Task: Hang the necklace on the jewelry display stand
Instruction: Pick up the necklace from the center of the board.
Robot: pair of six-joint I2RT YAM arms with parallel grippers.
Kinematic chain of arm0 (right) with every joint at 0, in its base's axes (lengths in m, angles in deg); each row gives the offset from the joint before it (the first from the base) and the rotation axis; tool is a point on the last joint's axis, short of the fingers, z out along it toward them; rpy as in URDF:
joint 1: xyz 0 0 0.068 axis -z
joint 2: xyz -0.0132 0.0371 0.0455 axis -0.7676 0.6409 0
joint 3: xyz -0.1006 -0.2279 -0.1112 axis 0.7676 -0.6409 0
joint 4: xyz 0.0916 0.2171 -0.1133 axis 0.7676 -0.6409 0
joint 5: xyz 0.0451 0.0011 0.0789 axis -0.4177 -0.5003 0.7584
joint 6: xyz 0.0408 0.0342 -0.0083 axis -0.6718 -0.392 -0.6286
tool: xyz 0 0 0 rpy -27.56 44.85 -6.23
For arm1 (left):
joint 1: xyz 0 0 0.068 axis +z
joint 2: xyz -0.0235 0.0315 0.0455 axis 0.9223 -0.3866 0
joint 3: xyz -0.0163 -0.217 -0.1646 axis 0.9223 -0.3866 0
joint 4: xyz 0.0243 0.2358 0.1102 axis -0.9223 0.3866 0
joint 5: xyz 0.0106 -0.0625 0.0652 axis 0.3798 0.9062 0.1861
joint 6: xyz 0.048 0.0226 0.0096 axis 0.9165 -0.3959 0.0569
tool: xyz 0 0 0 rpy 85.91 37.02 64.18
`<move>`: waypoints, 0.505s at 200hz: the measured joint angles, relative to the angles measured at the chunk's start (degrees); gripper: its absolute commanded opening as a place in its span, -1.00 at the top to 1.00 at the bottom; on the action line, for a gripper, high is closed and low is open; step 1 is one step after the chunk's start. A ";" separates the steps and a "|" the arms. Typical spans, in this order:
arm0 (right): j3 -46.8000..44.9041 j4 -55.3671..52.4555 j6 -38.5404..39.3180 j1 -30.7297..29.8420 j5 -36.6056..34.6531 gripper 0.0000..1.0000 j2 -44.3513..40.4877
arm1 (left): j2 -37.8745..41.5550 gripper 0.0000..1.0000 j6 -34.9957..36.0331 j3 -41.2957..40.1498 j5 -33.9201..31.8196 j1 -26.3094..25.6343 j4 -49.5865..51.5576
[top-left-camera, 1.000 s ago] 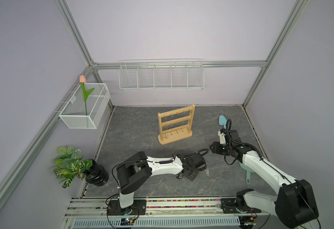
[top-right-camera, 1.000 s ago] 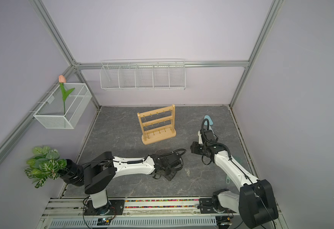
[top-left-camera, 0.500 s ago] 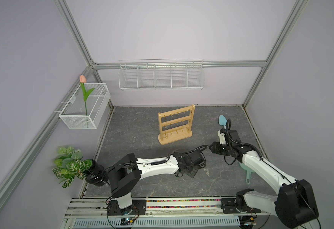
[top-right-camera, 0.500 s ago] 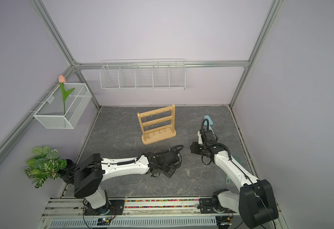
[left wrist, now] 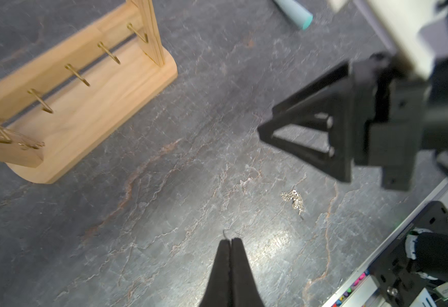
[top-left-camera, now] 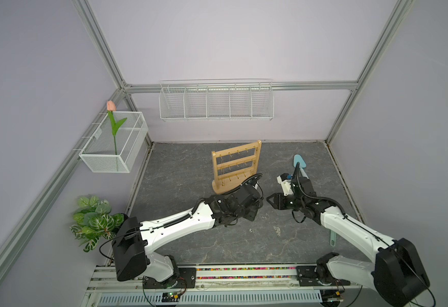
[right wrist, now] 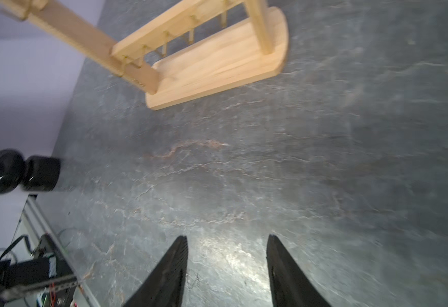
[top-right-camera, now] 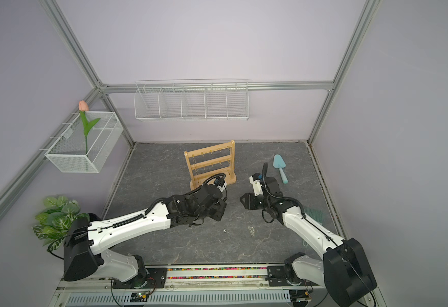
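I cannot tell if the necklace (left wrist: 293, 199) is held by my left gripper; a small crumpled silvery chain shows against the dark floor, seen as a pale speck in both top views (top-left-camera: 277, 230) (top-right-camera: 251, 230). My left gripper (left wrist: 230, 239) is shut above the floor, a hand's width from it. A thin curl of wire shows at its tips; I cannot tell if it is held. In a top view the left gripper (top-left-camera: 252, 214) sits just before the jewelry display stand (top-left-camera: 236, 167) (left wrist: 84, 106). My right gripper (right wrist: 227, 239) (top-left-camera: 269, 200) is open and empty, facing the left one. A fine chain (top-left-camera: 219, 170) hangs by the stand's left upright.
A teal spatula (top-left-camera: 300, 163) lies behind the right arm. A white wire basket (top-left-camera: 216, 102) hangs on the back wall, and a mesh basket with a tulip (top-left-camera: 114, 143) on the left wall. A potted plant (top-left-camera: 95, 220) stands front left. A tiny bead (top-left-camera: 250, 230) shows below my left gripper.
My left arm has stretched forward and up toward the stand's base and the right gripper, staying shut. The right arm has shifted a little to the left.
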 measured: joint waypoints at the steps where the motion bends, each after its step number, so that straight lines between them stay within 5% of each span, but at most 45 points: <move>1: -0.22 0.31 0.02 -0.04 0.24 -0.06 -0.04 | 0.17 1.00 -0.02 0.04 -0.09 0.07 0.02; 101: -7.85 36.06 1.51 -2.91 21.09 -0.40 -0.92 | 7.26 1.00 2.21 5.49 -3.34 0.87 3.93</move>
